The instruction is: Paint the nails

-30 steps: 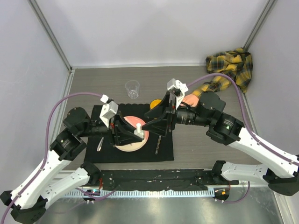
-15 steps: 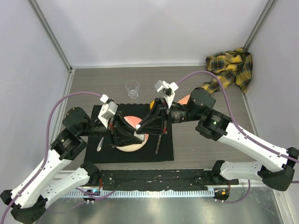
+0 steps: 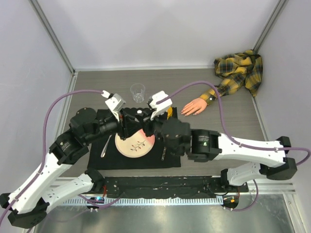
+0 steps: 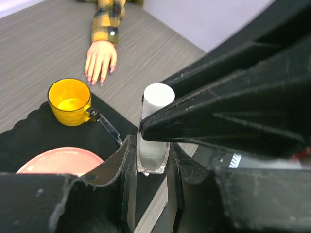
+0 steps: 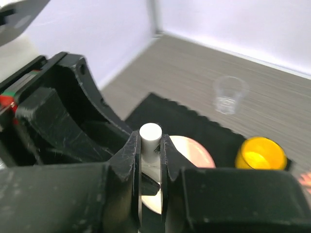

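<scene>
mat (image 3: 171,158): black cloth, flat on the table just ahead of the arm bases; landmark for every entry below.
bottle (image 4: 152,156): small, clear glass, upright, raised over the far half of the mat; contents could not be told.
white cap (image 5: 150,133): round, seated on top of the bottle.
left gripper (image 4: 151,162): fingers pressed together on the glass body of the bottle, one on each side.
right gripper (image 5: 150,147): reached in over the mat from the right, fingers clamped on the white cap from two sides.
plate (image 3: 127,150): pink rim, cream middle, at the centre of the mat; it carried a dark sprig-like mark, whether pattern or paint could not be told.
yellow cup (image 4: 70,102): dark handle, on the mat's far right corner; inside yellow and glossy, contents could not be told.
clear cup (image 3: 138,92): see-through plastic, upright on the bare table just beyond the mat's far edge.
utensils: one slim metal piece (image 3: 105,149) on the mat left of the plate, a darker one (image 3: 164,151) on the mat to the plate's right.
mannequin hand (image 3: 194,107): pale peach, palm down on the bare table off the mat's far right corner, fingers pointing toward the mat.
nails (image 4: 101,80): on those fingertips, tiny, apart from both grippers.
plaid sleeve (image 3: 238,70): yellow and black, running from the wrist to a heap well beyond the mat, far right.
</scene>
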Action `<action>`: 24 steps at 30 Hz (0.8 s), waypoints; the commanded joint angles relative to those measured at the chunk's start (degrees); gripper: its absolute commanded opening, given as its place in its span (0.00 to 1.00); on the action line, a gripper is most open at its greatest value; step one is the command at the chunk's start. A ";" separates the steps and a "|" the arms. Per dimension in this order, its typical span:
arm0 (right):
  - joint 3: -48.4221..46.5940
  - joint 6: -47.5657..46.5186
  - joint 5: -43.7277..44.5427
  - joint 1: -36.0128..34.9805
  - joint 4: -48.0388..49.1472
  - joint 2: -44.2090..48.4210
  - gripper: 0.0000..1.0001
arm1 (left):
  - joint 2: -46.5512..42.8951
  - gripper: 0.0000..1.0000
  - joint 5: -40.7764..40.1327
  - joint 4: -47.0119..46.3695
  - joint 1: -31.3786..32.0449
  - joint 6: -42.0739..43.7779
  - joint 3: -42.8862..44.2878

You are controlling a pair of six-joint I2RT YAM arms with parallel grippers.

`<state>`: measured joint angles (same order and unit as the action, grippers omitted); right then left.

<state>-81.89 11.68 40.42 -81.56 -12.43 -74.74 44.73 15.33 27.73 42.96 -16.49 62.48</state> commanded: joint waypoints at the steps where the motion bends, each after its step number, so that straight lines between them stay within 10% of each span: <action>1: -3.27 1.50 22.86 -7.39 -7.08 -3.38 0.01 | 3.61 0.00 -20.09 -4.43 -2.62 2.26 0.54; 3: -3.46 0.63 18.58 -7.30 -6.65 -3.57 0.01 | 2.56 0.00 -17.63 -6.09 -2.62 2.08 -0.95; 11: 4.52 4.56 -26.81 10.66 -6.47 8.44 0.65 | -2.37 0.00 -0.68 -5.58 -2.62 4.71 -5.26; 16: 9.02 6.42 -64.86 23.01 -3.05 13.13 0.71 | -3.51 0.00 22.39 -7.94 -2.62 3.22 -7.98; 24: 11.04 12.83 -84.18 28.47 7.21 11.81 0.60 | -2.81 0.00 38.72 -17.09 -2.62 -4.16 -9.57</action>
<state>-71.92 20.18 -26.98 -53.87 -14.09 -61.91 42.04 43.07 18.81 40.38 -17.19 52.64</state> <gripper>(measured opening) 0.636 0.280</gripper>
